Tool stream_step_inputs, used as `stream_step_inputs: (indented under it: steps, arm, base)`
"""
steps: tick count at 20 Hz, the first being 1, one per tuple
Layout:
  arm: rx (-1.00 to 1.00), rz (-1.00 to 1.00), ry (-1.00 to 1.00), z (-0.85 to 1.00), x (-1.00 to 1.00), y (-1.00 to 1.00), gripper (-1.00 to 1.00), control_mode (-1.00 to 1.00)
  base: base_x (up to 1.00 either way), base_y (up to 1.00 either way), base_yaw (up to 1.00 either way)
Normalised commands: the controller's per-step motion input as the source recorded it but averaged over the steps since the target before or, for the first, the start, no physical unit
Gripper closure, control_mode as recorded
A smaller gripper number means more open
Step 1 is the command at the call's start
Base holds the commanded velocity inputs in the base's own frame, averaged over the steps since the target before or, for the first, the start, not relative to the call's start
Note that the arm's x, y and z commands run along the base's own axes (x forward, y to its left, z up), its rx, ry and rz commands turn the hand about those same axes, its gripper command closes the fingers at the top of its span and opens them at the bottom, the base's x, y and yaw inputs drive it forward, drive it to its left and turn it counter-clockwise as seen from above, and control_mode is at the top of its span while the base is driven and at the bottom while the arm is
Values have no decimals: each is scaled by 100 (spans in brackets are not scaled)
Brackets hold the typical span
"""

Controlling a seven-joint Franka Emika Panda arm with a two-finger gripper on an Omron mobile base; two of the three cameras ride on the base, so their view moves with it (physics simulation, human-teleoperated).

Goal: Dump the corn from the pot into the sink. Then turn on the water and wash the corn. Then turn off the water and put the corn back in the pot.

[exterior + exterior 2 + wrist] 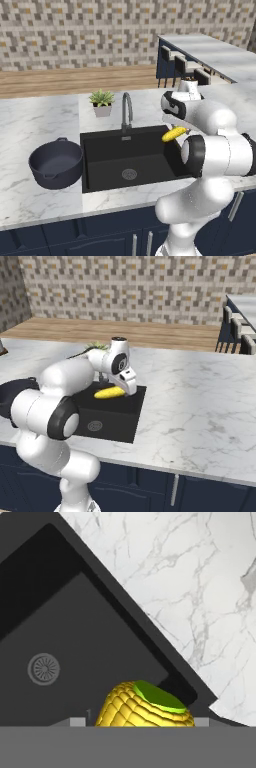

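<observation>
In the left base view, the fingers (176, 131) are holding the corn (173, 134) above the right edge of the black rectangular sink (100, 172); the round dark pot (55, 163) is sitting on the marble desk (35, 120), left of the basin. In the right base view, the ridged yellow cob (109, 392) is hanging over the sink's far side. In the hand view, the cob's green end (157, 696) is showing above the basin's smooth floor, its round drain (44, 668) lying well apart.

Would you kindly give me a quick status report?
Gripper shut on corn, held above the sink. Pot sits empty on counter, left of sink. Nothing in the way.
</observation>
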Motion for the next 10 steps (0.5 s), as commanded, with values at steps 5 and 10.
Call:
stream_step_inputs:
  steps: [5, 10]
  arm:
    - [0, 8, -2, 37, -17, 15, 100, -100]
    - [0, 10, 0, 25, -17, 24, 100, -100]
  base:
    - [0, 0, 0]
    - [0, 0, 0]
